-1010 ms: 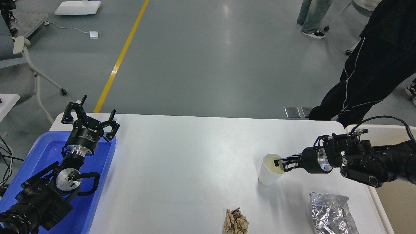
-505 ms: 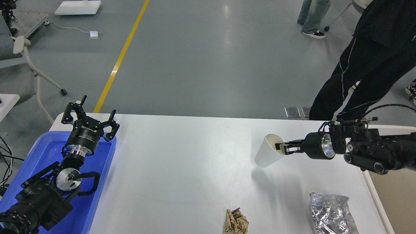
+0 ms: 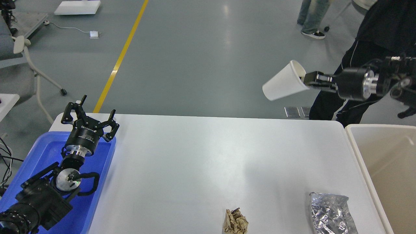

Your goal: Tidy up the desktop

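The white desktop fills the lower middle of the head view. My right gripper is shut on the rim of a white paper cup and holds it tilted, high above the table's far right edge. A crumpled brown paper ball lies at the front edge. A crumpled silver foil bag lies at the front right. My left gripper is open and empty above the far end of the blue tray.
A beige open bin stands right of the table. A person in black stands behind the far right corner, close to my right arm. Another person's legs are farther back. A chair is at the left.
My right gripper has lifted the paper cup off the desktop, up and slightly right, and the cup has tilted over. The left arm has not moved.
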Robot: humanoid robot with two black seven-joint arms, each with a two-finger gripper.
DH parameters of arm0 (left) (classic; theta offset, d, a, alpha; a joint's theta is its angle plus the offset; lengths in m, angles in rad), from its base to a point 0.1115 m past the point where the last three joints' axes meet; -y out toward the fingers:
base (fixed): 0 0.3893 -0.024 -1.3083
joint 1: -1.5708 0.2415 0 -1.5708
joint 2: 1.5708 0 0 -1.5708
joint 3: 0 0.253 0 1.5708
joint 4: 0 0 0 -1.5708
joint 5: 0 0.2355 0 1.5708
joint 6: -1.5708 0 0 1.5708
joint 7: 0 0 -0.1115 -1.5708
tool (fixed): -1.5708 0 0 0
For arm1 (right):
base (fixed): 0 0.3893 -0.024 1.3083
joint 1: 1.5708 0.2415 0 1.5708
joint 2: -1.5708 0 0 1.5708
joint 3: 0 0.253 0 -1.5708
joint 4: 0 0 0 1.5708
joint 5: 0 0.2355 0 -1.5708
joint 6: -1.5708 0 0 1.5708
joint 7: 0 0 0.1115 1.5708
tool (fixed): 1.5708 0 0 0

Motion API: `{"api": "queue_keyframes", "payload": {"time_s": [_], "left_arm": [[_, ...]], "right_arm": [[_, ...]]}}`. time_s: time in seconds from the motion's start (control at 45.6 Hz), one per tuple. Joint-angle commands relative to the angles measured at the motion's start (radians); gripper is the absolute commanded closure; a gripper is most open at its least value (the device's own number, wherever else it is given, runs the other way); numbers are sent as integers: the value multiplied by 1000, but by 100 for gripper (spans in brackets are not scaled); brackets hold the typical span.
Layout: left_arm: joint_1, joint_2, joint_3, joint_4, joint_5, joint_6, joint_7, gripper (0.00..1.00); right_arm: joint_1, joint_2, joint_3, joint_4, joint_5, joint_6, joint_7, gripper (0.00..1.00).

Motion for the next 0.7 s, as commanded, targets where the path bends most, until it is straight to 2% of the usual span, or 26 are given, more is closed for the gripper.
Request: {"api": "queue_keyframes", "payload": {"time_s": [0.0, 0.22, 0.527, 0.593, 0.68], "left_arm": [[0, 0, 0, 0, -1, 0, 0, 0], [0, 0, 1, 0, 1, 0, 0, 0], [0, 0, 0, 0, -1, 0, 0, 0], [0, 0, 0, 0, 1, 0, 0, 0], [0, 0, 0, 0, 1, 0, 0, 0]], "right_arm": [[103, -79, 45, -37, 102, 95, 12, 100], [30, -79, 44, -203, 133, 96, 9, 100], [-200, -23, 41, -670, 311, 84, -4, 100], [-272, 8, 44, -773, 343, 79, -25, 100], [-332, 37, 44, -887, 401, 70, -102, 100]]}}
